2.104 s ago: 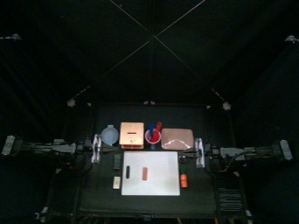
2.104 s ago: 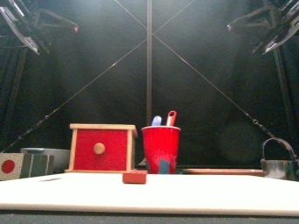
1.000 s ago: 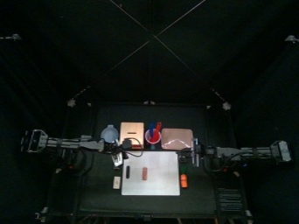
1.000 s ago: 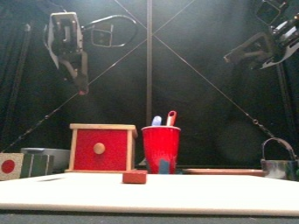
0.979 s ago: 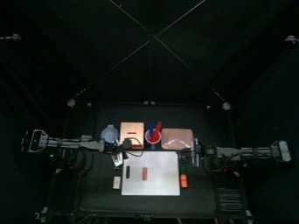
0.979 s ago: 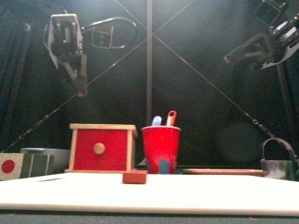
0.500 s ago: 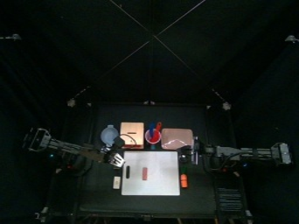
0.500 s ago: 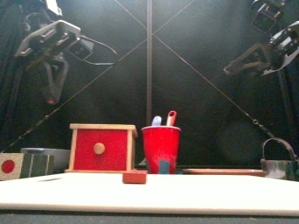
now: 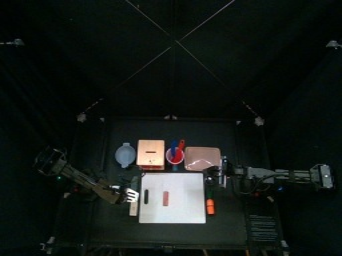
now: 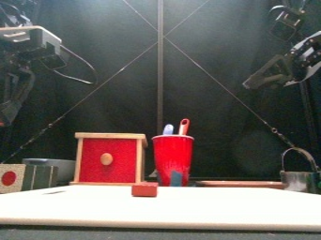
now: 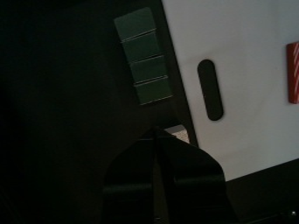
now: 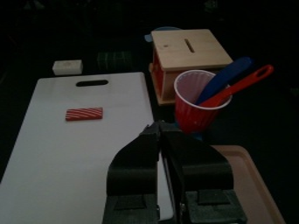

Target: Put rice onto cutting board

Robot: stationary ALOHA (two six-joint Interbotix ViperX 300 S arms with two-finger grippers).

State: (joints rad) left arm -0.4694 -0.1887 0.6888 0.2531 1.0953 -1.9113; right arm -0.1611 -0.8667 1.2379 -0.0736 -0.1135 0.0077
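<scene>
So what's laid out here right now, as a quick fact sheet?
Cutting board: white, lying flat
On the board: one small red piece
Rice: tiny pale piece, just off the board's handle end, not on it
Left fingers: above the board's handle edge, near the rice
Right fingers: by the board's opposite side
Behind the board: red cup, wooden box

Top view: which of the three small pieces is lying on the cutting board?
The red piece, mid cutting board; the pale rice lies beside its left edge and the orange piece beside its right.
</scene>
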